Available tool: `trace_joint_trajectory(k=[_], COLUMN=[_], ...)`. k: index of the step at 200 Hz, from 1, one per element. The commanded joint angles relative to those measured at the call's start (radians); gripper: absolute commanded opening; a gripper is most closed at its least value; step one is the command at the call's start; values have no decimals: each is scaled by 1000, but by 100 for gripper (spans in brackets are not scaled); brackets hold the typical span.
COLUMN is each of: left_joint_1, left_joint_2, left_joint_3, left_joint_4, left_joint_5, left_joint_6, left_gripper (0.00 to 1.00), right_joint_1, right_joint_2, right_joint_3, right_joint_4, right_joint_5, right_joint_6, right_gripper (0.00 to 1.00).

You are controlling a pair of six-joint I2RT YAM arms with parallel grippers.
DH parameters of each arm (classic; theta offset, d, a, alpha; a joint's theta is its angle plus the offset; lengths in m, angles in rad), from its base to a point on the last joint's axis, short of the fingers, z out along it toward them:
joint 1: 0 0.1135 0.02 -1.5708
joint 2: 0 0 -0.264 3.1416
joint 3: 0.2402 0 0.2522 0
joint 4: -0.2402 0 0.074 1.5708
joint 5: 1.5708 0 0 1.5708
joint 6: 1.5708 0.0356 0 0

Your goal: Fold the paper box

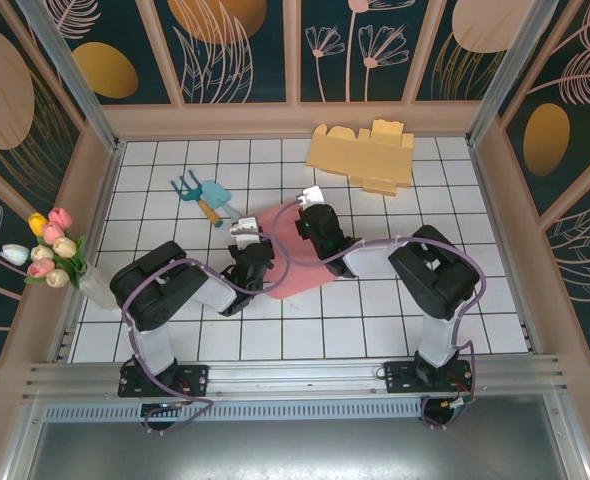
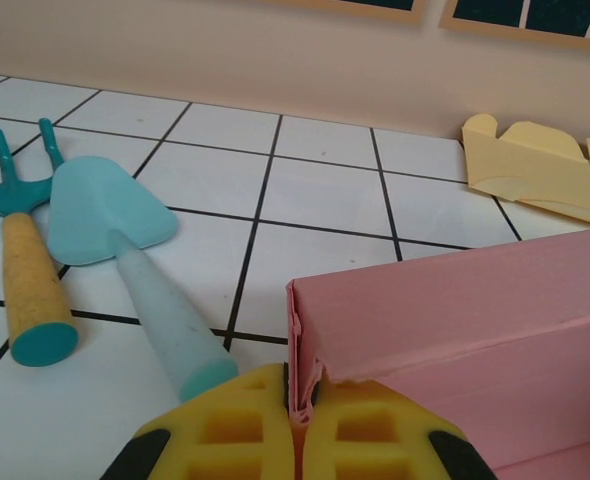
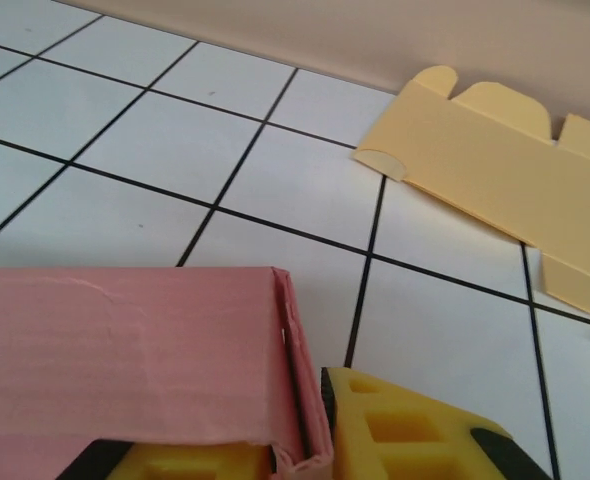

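Paper box [image 2: 455, 320] pink, walls raised, on counter [image 2: 325, 170] | left hand [image 2: 297, 405] clamped on one corner wall | right hand [image 3: 310, 455] part open around another corner

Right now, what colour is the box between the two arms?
The box is plain pink; the left wrist view shows it best.

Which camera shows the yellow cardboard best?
The top camera: the yellow cardboard lies whole and flat near the far wall. The left wrist view catches one end; the right wrist view shows part, cut off.
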Motion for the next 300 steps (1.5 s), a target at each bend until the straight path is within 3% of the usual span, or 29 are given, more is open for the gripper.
trace_joint_trajectory(k=[1,48,70,121,150,175,191,203,248,276,300], left_joint_1=[14,15,14,14,15,14,14,14,14,13,-9], left_joint_2=[40,46,57,68,75,54,-14,-92,-383,-510,-543], left_joint_3=[-21,-5,15,41,55,44,-11,-15,162,256,318], left_joint_4=[-152,-169,-196,-233,-245,-205,-57,-48,-477,-744,-875], left_joint_5=[-75,-70,-69,-65,-53,-36,70,194,706,816,756], left_joint_6=[10,13,16,19,27,53,162,264,516,652,757], left_gripper=[0,0,0,0,0,0,0,0,0,0,0], right_joint_1=[-41,-9,27,49,49,48,35,13,-9,-10,-12], right_joint_2=[-11,-113,-203,-477,-637,-800,-887,-939,-1105,-1250,-1381], right_joint_3=[-24,-124,-176,-176,-168,-243,-317,-361,-403,-434,-454], right_joint_4=[35,49,8,-326,-467,-483,-442,-413,-411,-435,-454], right_joint_5=[263,81,52,32,13,51,90,91,23,29,52], right_joint_6=[13,49,74,257,227,172,135,135,193,235,251], right_gripper=[21,42,49,54,54,59,62,63,63,63,63])
